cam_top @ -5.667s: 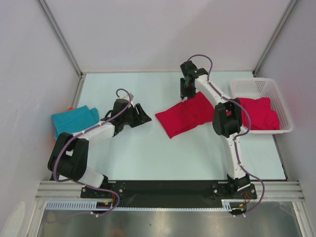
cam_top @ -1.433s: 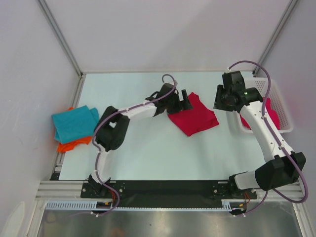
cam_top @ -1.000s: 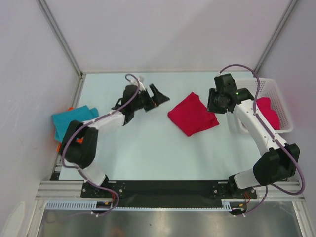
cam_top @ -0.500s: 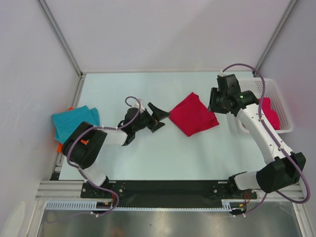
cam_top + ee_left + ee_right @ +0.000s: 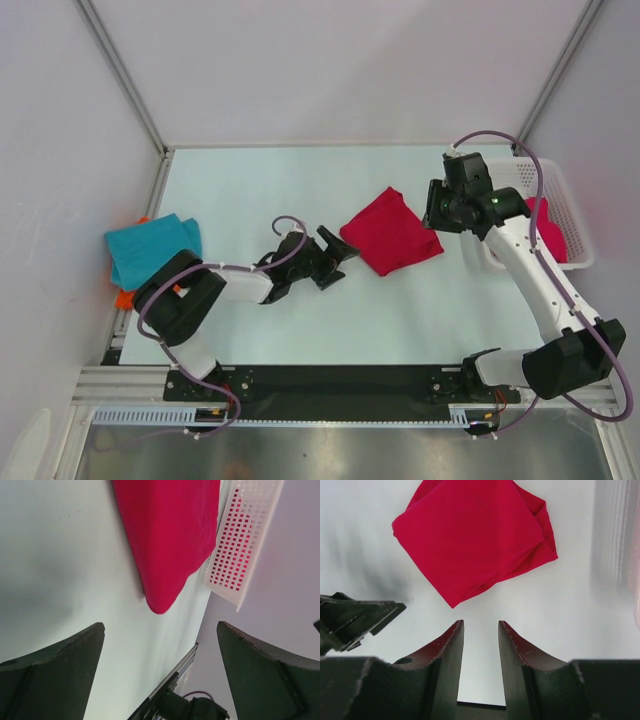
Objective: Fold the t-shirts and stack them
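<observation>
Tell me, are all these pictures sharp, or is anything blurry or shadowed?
Top external: even, sharp, only faint shadows on the table. Left wrist: the red t-shirt is crisp, the near fingers dark and soft. Right wrist: the basket at the right edge is smeared, its own fingers look reddish.

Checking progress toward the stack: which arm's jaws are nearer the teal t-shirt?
Left. The left jaws lie mid-table, between the teal t-shirt and the folded red t-shirt; the right jaws hang past that red shirt, beside the white basket.
</observation>
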